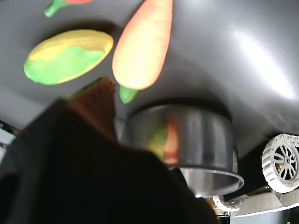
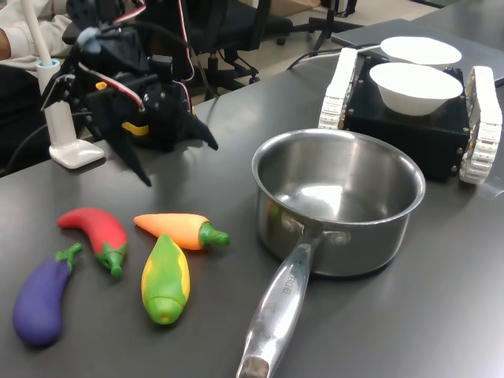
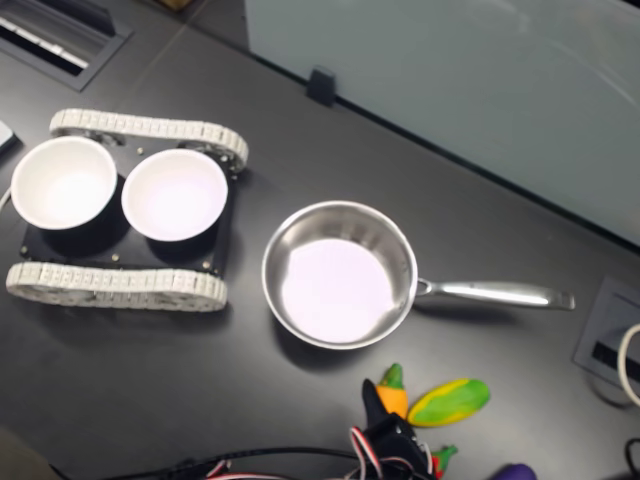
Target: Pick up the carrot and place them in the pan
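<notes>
The orange carrot (image 2: 175,227) with its green stem cap lies on the dark table near a red chili (image 2: 96,231) and a yellow-green corn (image 2: 164,277). To the first exterior view's right stands the steel pan (image 2: 339,201), empty, its long handle pointing toward the camera. My gripper (image 2: 175,156) hovers behind the vegetables, above the table. It is open, with nothing between its fingers. In the wrist view the carrot (image 1: 142,44) sits just beyond one fingertip (image 1: 100,95), with the pan (image 1: 184,140) beside it. In the second exterior view my gripper (image 3: 385,432) partly covers the carrot (image 3: 392,392).
A purple eggplant (image 2: 41,299) lies at the first exterior view's left end of the vegetable row. Two white bowls (image 2: 413,85) sit on a black tracked base (image 2: 405,130) behind the pan. A white stand (image 2: 69,146) and a person's sleeve (image 2: 24,35) are behind my arm.
</notes>
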Motion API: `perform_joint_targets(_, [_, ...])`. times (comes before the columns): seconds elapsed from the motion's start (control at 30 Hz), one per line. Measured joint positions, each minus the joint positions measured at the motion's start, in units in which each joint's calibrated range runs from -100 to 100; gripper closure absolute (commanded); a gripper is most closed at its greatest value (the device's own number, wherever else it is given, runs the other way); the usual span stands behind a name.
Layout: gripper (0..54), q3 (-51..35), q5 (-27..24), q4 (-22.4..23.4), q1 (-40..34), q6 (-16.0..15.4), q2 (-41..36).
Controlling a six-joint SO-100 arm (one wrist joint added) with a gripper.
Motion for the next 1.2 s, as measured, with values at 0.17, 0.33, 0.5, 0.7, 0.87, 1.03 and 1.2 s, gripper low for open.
perform_joint_targets(0.17, [11.7, -0.36, 0.73, -2.97, 1.10, 1.47, 5.05])
perform_joint_targets(0.33, [11.8, -0.36, 1.03, -4.50, 0.99, 2.94, 9.26])
perform_joint_targets(0.5, [11.8, -0.36, 1.37, -5.78, 0.66, 4.22, 10.86])
perform_joint_targets(0.7, [12.1, -0.36, 1.37, -6.37, -2.97, 5.69, 10.86])
perform_joint_targets(0.87, [12.2, -0.27, 1.03, -6.80, -5.94, 6.80, 10.86])
perform_joint_targets(1.03, [12.3, 2.71, 0.93, -8.07, -7.59, 7.81, 10.94])
perform_joint_targets(1.2, [12.4, 6.06, 0.93, -9.86, -7.15, 8.91, 10.94])
